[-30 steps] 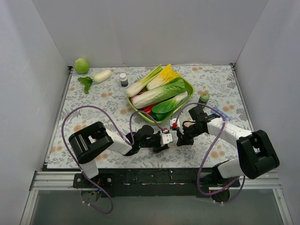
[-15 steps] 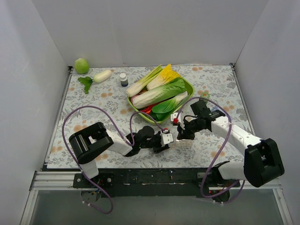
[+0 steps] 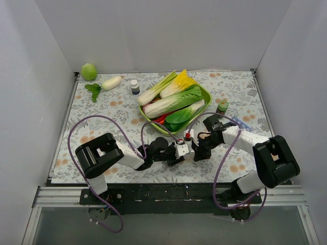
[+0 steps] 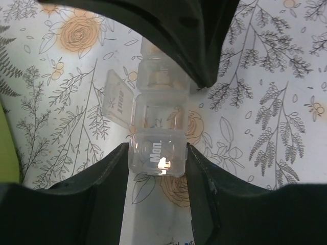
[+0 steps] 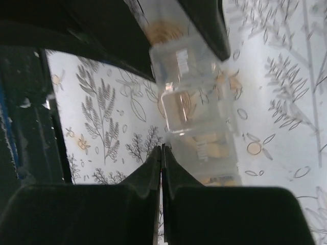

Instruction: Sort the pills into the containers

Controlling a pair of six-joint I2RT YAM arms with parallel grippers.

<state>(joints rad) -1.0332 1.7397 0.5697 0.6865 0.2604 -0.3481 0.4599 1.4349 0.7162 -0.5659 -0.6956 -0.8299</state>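
Note:
The clear pill organizer strip (image 3: 182, 150) lies on the flowered table between my two grippers. My left gripper (image 4: 157, 159) is shut on its end compartment marked "Mon."; both fingers press its sides. The organizer (image 4: 156, 120) has one lid (image 4: 116, 99) flipped open to the left. Tan pills (image 5: 217, 148) lie inside some compartments. My right gripper (image 5: 162, 149) is shut with nothing between the fingers, its tips touching or just beside the organizer (image 5: 191, 97). In the top view the right gripper (image 3: 196, 151) sits close right of the left gripper (image 3: 179, 151).
A green tray (image 3: 205, 95) of leafy vegetables stands just behind the grippers. A small green bottle with a dark cap (image 3: 222, 106) and a blue strip (image 3: 241, 122) are at the right. A small bottle (image 3: 135, 86), a white radish (image 3: 111, 82) and a green fruit (image 3: 89, 71) are at the back left.
My right gripper drew back to the right half a second ago, then came back down to the organizer. My left gripper and the organizer have stayed in place.

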